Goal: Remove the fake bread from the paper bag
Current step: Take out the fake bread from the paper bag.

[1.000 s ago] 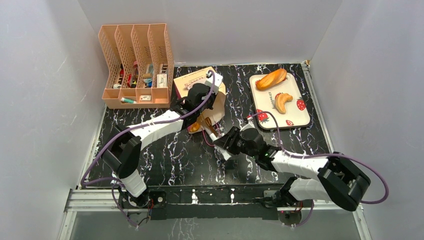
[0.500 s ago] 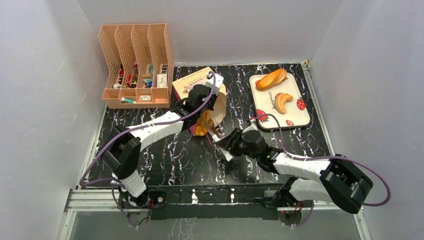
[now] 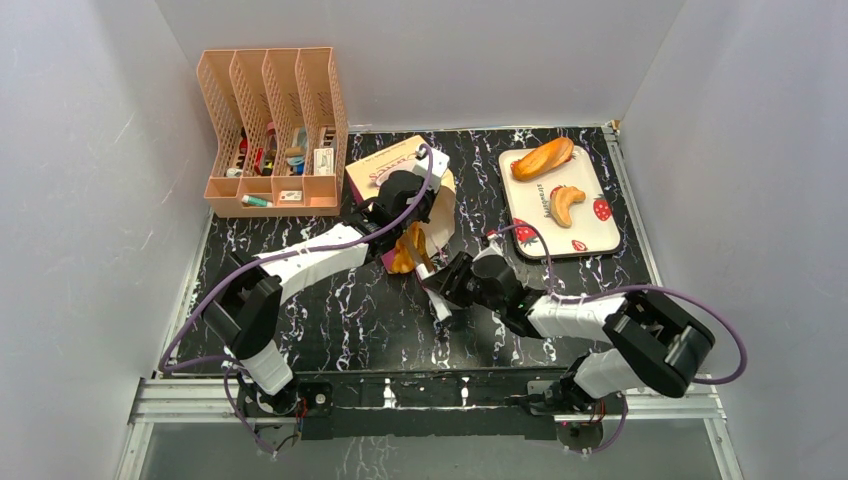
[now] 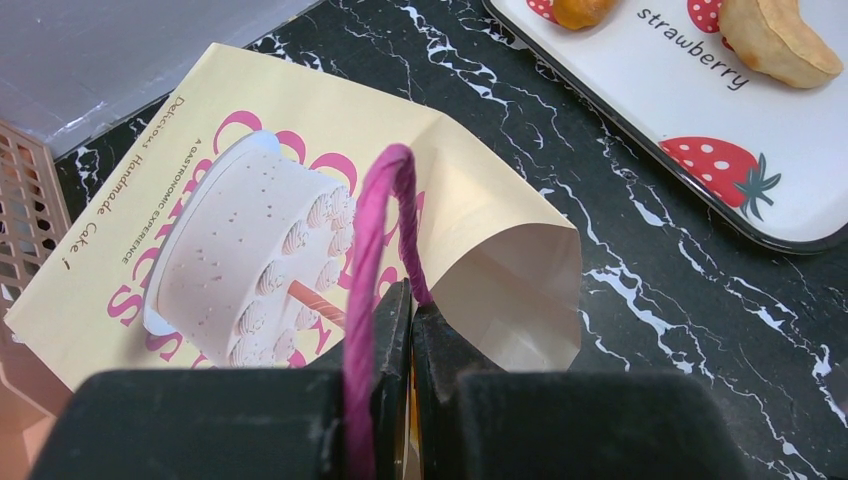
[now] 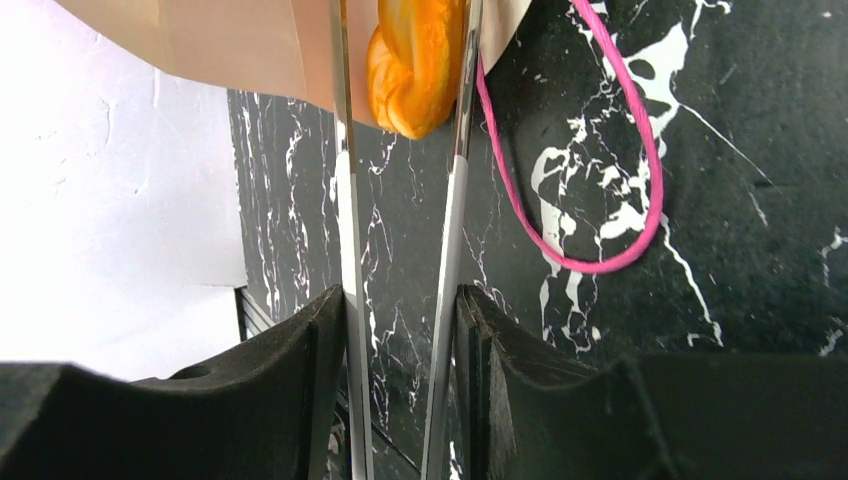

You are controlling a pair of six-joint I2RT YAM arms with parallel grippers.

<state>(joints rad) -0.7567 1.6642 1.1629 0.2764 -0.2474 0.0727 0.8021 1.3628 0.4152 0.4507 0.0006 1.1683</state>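
Left fingers [image 4: 437, 345] are clenched on the bag's magenta handle [image 4: 385, 200], which loops up between them. Right fingers [image 5: 300, 370] carry two long thin metal blades that straddle the bread [image 5: 415, 70] and appear to pinch it, the right blade pressed against its side.

The bag [image 4: 480, 230] sits mid-bench, printed face up. It is cream-tan paper with a picture of a cake and pink lettering, and a maroon edge shows in the top view. Its mouth gapes open as a folded pocket. The bread is glossy orange and lumpy, and it sticks partly out of that mouth.

A second pink handle [image 5: 600, 200] lies slack on the black marbled bench [image 4: 650, 300], just beside the right blade. At 3 o'clock from the bag is a white strawberry tray [image 3: 590, 232] holding two more pastries [image 3: 543, 158]. At 10 o'clock stands a peach rack [image 3: 270, 130] of small items. The left arm reaches across the bag and hides much of it from above.

In the top view the bag's long axis runs roughly 12 to 6 o'clock, mouth toward 6. The bread points the same way, out of the 6 o'clock end.
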